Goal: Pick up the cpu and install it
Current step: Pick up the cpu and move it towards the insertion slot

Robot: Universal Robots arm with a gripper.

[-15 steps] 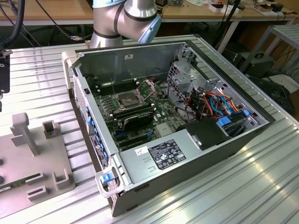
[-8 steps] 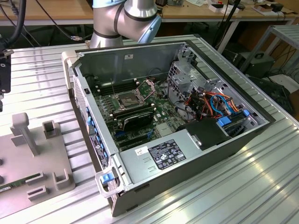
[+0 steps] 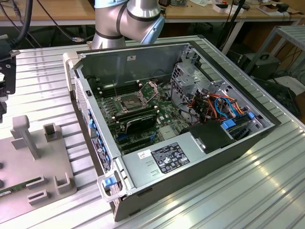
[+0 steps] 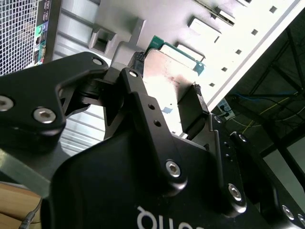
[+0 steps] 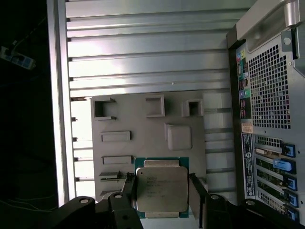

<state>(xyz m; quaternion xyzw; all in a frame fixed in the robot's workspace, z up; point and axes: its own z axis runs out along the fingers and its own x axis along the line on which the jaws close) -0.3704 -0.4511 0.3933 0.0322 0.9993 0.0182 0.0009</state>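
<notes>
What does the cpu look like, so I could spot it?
Start at the ribbed aluminium table, then the flat grey fixture plate on it beside the grey metal computer case. At that plate's edge is the cpu: a small flat square chip, dull silver on top with a thin green rim, unlike the plain grey blocks nearby.

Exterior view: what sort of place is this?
Probably a robotics lab bench: a robot arm behind an open desktop computer case on a ribbed aluminium table, and workbenches with cables beyond. The gripper holds a cpu over a grey fixture plate.
</notes>
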